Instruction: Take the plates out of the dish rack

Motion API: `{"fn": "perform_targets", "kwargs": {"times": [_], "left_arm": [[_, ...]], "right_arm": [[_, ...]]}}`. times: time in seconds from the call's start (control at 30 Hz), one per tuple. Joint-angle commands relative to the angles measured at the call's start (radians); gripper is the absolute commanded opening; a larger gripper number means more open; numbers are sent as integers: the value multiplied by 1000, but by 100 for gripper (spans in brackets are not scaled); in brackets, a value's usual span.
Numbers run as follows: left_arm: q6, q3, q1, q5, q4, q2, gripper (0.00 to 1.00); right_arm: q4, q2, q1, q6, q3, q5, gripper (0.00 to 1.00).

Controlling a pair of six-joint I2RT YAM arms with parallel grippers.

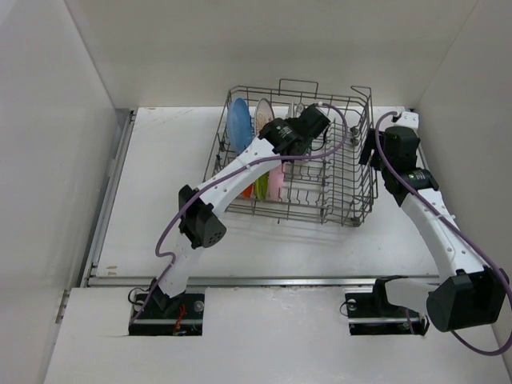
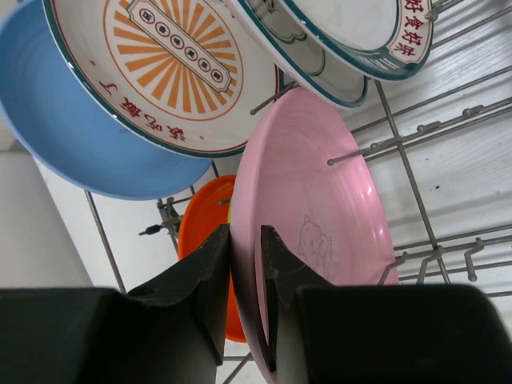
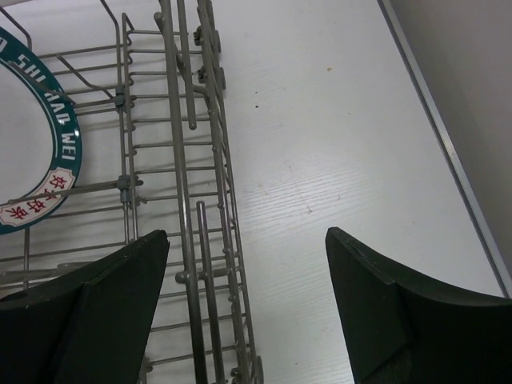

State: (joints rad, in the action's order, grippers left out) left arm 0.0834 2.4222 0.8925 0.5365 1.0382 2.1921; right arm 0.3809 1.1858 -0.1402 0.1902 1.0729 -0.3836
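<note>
The white table (image 1: 160,208) carries the dish rack (image 1: 346,186).

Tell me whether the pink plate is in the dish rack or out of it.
In. The pink plate stands on edge between the dish rack tines, left fingers pinching its rim.

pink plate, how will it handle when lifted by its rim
Probably stiff: the pink plate holds its shape with the left gripper pinching only its rim. Its glossy face looks slippery, so it may swivel. It could snag the dish rack tines.
</note>
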Motion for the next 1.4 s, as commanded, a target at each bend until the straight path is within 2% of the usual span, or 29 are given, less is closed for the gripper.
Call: {"fn": "perform_targets", "kwargs": {"times": [0.0, 0.23, 0.37, 0.5, 0.53, 0.57, 0.63, 0.73, 0.83, 0.87, 0.93, 1.03, 1.13, 1.17, 1.27, 1.3, 1.37], "left_arm": [[119, 52, 31, 10, -47, -170, 0], [151, 86, 31, 57, -24, -202, 0], [173, 86, 31, 103, -44, -203, 0], [191, 77, 20, 144, -44, -203, 0], [191, 63, 20, 145, -18, -203, 0], [179, 63, 8, 145, -6, -203, 0], [156, 54, -24, 113, 6, -227, 0], [147, 54, -38, 100, -6, -253, 0], [174, 54, -58, 124, -47, -295, 0], [187, 54, -67, 125, -68, -307, 0], [187, 41, -96, 125, -78, -348, 0], [170, 41, -190, 111, -102, -396, 0], [104, 32, -329, 19, -102, -433, 0], [84, 19, -408, -16, -92, -452, 0], [-12, -21, -536, -165, -49, -486, 0], [-37, -66, -620, -209, -49, -495, 0], [-71, -127, -703, -358, -36, -514, 0]], "right_arm": [[-60, -14, -10, -12, 53, 14, 85], [-60, -14, -10, -12, 44, 37, 81], [-60, 9, -10, -12, 44, 112, 71], [-60, 32, -10, -12, 44, 152, 51], [-60, 32, -10, -12, 44, 140, 39], [-60, 32, -10, -12, 44, 140, 34], [-60, 32, -10, -21, 44, 112, 27], [-79, 23, -10, -32, 35, 101, 24], [-88, 23, -10, -43, 25, 62, 12], [-99, 23, -10, -43, 25, 22, 1], [-109, 46, -10, -43, 44, -17, 0], [-184, 73, -10, -98, 44, -69, 0], [-278, 115, -10, -190, 44, -121, 0], [-299, 127, -10, -251, 44, -130, 0], [-399, 176, -10, -323, 73, -158, 0], [-427, 192, -10, -362, 84, -167, 0], [-499, 245, -1, -391, 137, -167, 0]]}}
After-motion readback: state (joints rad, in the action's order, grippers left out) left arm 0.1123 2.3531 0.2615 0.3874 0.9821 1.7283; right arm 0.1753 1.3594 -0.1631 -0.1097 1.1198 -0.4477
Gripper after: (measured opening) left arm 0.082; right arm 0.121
